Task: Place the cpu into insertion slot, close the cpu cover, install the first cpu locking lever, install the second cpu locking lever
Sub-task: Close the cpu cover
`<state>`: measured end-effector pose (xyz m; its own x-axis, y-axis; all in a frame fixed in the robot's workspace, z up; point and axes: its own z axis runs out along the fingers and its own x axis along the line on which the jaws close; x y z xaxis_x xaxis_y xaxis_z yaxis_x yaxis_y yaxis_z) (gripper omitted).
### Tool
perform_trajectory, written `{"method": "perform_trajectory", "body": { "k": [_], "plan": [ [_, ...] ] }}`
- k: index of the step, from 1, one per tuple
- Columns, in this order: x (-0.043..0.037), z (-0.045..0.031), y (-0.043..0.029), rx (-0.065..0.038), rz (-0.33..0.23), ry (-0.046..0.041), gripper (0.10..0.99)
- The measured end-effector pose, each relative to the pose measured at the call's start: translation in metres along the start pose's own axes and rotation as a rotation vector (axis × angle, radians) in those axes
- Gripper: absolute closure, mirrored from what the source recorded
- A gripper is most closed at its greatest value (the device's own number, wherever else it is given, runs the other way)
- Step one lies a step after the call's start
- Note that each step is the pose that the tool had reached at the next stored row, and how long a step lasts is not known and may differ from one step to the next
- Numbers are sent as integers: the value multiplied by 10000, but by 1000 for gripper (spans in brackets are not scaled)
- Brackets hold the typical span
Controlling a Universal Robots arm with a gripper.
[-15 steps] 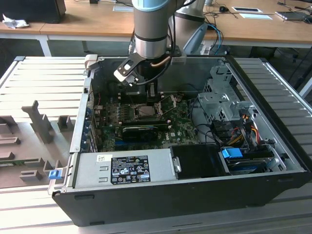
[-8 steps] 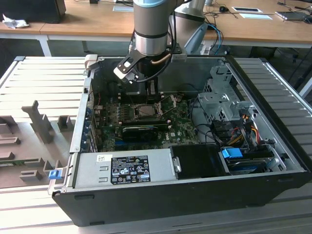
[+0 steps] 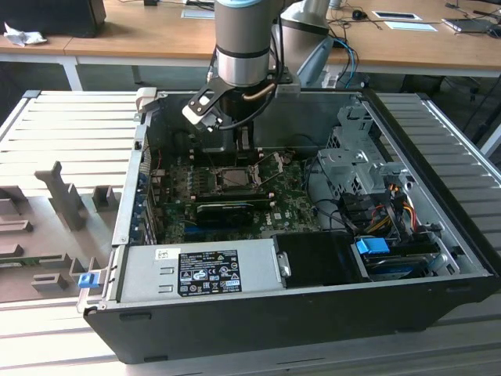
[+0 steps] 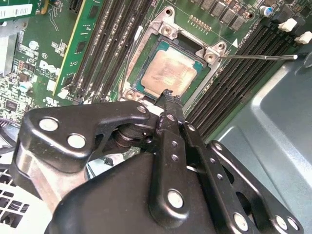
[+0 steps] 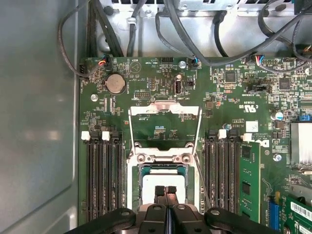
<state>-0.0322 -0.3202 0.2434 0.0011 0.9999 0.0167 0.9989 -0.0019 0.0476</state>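
Observation:
The cpu (image 4: 170, 73), a pale metal-topped square, lies flat in the insertion slot (image 3: 232, 178) on the green board. The slot's dark rim (image 5: 163, 167) shows just beyond my fingertips. My gripper (image 4: 168, 93) hangs over the cpu's near edge, shut, with its two black fingers pressed together and nothing between them. In the first wrist view the gripper (image 5: 165, 190) sits over the slot. The cpu cover (image 5: 165, 108), a silvery frame with a large window, is swung open beyond the slot. A thin lever rod (image 4: 258, 57) sticks out sideways from a socket corner.
Long black memory slots (image 5: 103, 175) flank the socket on both sides. A green memory module stands just in front of it. Cables (image 5: 146, 29) run along the case wall, which (image 5: 39, 122) rises close beside the board. A drive cage (image 3: 352, 168) stands at the exterior view's right.

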Motion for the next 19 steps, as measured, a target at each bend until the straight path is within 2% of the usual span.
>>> {"method": "perform_trajectory", "body": {
  "k": [6, 19],
  "plan": [
    [3, -48, 2, 0, -4, -38, 980],
    [9, -99, 4, 1, -13, -120, 980]
  ]
}}
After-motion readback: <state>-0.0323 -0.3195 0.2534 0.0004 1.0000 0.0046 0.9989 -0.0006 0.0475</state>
